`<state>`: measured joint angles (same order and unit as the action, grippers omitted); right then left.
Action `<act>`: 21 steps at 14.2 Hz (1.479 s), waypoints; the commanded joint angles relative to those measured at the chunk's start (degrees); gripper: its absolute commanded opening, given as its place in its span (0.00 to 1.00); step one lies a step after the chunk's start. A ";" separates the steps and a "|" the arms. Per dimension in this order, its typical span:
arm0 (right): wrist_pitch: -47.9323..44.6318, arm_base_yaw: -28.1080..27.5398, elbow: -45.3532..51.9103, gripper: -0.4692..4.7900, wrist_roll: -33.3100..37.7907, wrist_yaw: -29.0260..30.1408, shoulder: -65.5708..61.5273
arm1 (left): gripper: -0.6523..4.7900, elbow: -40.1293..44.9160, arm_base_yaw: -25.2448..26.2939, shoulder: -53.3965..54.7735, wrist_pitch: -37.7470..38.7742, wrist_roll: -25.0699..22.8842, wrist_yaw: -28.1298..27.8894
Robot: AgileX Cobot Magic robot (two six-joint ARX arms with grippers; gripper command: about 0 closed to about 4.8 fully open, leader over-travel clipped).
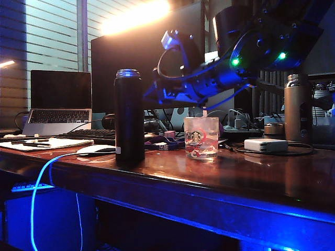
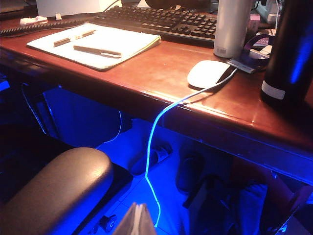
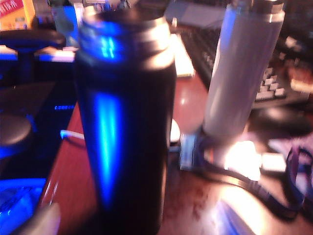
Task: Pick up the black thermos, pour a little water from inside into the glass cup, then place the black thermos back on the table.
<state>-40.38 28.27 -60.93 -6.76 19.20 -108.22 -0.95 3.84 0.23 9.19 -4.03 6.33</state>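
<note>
The black thermos [image 1: 129, 116] stands upright near the table [image 1: 220, 180] front edge, glass cup [image 1: 201, 137] a little to its right with bare wood between; I can't see inside either. The right gripper [image 1: 157, 91] hangs just right of the thermos top, its jaws spread wide. The left gripper [image 2: 135, 220] sits higher than the table edge, opening unclear.

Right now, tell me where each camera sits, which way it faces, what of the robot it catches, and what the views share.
Exterior view: low at the reddish-brown wooden table front edge, facing the tall matte-black thermos and printed glass cup; the right arm reaches toward the thermos, its right gripper to the right of it.
Left wrist view: low, off the table front, looking across the edge at a white mouse; one pale tip of the left gripper shows.
Right wrist view: close on the thermos; a blurred finger shows.
Shared: all three see the thermos.
</note>
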 commanded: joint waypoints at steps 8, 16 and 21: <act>-22.14 4.44 -0.42 1.00 7.43 -5.29 -9.20 | 0.12 0.48 -0.02 -0.17 0.98 -0.04 -0.13; -15.50 15.85 -9.99 1.00 1.90 -36.76 -12.61 | 0.12 0.48 -0.04 -0.20 0.98 -0.02 -0.11; -15.17 16.37 -11.78 1.00 2.64 -42.34 -15.63 | 0.12 0.48 -0.04 -0.20 0.96 -0.02 -0.09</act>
<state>-55.18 44.66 -72.60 -4.69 -21.80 -123.61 -0.95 3.81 0.23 9.19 -4.03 6.33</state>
